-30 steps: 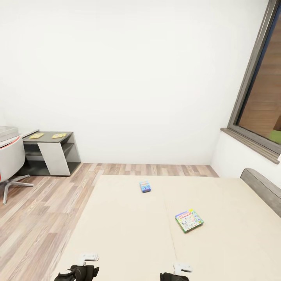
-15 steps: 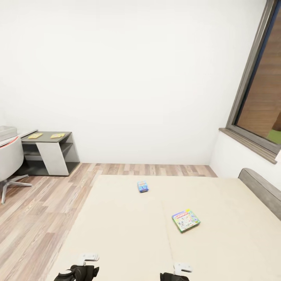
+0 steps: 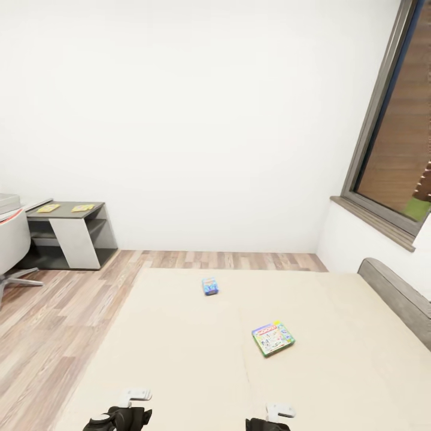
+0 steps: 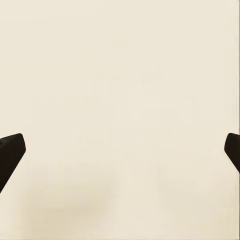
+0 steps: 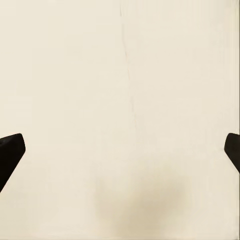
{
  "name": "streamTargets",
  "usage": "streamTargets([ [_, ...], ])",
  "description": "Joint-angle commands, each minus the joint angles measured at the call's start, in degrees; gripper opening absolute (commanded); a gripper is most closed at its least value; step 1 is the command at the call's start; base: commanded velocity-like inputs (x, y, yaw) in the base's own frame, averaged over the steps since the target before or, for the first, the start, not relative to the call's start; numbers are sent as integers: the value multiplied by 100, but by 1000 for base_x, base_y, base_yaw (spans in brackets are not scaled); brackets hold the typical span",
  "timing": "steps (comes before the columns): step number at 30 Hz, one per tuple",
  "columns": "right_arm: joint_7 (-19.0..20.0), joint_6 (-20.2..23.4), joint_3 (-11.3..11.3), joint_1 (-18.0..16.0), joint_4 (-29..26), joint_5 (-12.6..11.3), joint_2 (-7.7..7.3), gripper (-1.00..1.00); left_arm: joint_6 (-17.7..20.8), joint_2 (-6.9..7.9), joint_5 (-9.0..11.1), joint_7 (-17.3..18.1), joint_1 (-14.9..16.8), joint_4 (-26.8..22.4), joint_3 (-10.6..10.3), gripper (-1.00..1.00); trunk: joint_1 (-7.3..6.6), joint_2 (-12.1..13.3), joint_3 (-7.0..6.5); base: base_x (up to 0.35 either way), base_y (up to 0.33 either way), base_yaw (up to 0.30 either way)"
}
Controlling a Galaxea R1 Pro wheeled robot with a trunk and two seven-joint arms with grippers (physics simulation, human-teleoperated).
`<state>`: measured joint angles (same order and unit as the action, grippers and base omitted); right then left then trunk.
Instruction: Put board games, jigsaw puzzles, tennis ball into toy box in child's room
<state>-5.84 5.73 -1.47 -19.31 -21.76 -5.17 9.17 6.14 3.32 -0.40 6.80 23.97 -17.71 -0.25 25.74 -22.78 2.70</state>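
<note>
Swinging right, view slides board games (image 3: 272, 338) leftward.

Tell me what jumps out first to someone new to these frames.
The wide cream bed takes up the lower part of the head view, with two board games lying flat on it: a small teal-blue box farther back and a white box with multicoloured edges nearer, to the right. At far left, two jigsaw puzzles lie on the dark-grey desk corner.
</note>
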Motion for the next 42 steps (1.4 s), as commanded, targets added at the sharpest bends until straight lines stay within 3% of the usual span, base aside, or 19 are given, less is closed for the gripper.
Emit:
streamTargets([
  [1, -14, 25, -12, -2, -12, -54, 4, 100, 36, 2, -4, 18, 2, -14, -2, 100, 4, -14, 14, 0, -275, 0],
  [34, -14, 25, -13, -2, -12, -54, 6, 100, 36, 2, -4, 22, 2, -14, -2, 100, 4, -14, 14, 0, -256, 0],
  [42, -14, 25, -15, -2, -12, -54, 5, 100, 36, 2, -4, 23, 2, -14, -2, 100, 4, -14, 14, 0, -87, 0],
])
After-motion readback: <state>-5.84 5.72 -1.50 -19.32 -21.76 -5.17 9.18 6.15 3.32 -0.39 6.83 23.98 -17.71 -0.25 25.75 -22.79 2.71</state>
